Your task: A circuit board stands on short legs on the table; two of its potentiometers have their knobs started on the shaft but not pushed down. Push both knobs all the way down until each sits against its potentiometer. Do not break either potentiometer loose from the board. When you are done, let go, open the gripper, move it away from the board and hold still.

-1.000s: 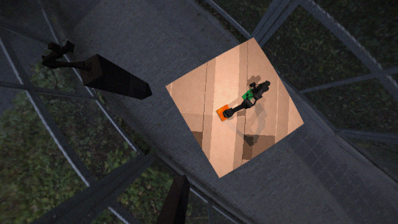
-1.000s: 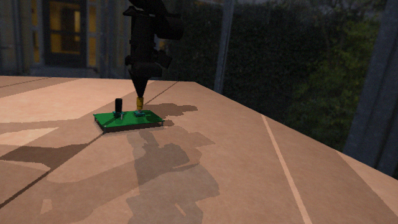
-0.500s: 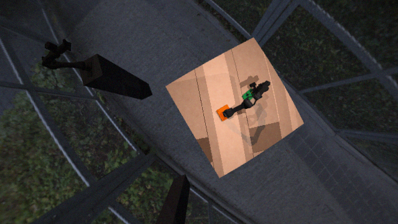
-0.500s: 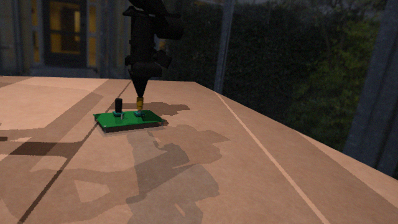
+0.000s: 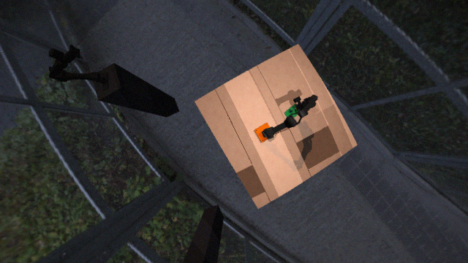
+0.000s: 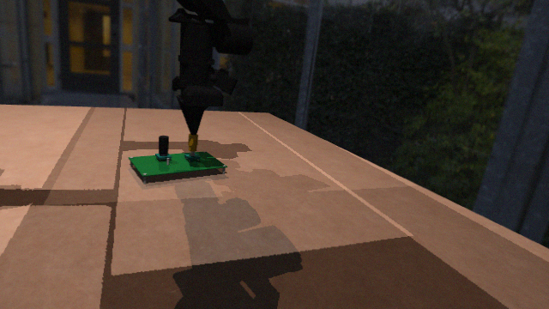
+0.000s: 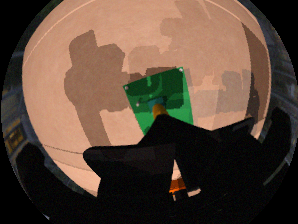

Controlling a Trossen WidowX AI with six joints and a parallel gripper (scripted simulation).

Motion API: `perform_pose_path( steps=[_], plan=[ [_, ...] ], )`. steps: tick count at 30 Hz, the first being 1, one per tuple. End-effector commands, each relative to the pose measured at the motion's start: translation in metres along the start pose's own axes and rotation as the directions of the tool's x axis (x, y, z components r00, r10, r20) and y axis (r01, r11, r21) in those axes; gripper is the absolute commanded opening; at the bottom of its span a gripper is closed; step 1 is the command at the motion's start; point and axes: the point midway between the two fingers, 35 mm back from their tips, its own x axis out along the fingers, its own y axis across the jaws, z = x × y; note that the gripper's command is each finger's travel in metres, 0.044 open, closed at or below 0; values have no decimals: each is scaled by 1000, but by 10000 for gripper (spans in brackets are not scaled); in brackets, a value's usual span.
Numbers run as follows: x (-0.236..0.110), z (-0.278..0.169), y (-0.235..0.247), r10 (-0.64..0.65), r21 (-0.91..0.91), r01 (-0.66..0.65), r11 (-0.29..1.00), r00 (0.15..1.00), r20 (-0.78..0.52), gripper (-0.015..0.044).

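Note:
The green circuit board (image 6: 202,166) (image 5: 291,109) (image 7: 169,90) stands on short legs on the wooden table (image 6: 343,215) (image 5: 234,109). A black knob (image 6: 163,145) stands tall at the board's back left. A yellow knob (image 6: 193,142) (image 7: 160,110) stands on its shaft near the board's middle. My gripper (image 6: 191,130) (image 7: 161,117) is shut, with the yellow knob between the fingers. It points straight down and its tip is around the top of the yellow knob. The gap under each knob is too small to judge.
The arm's orange base (image 5: 261,132) sits on the table beside the board. A small grey post (image 6: 168,160) stands on the board in front of the black knob. The table's right edge (image 6: 429,189) drops off to a dark garden.

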Motion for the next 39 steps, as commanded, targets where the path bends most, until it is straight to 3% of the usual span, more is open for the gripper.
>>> perform_pose_path(
  steps=[1,39],
  plan=[
    [14,1,-1,-7,-5,7,1000,1000,-13,0],
    [20,1,-1,-7,-5,7,1000,1000,-13,0]
  ],
)
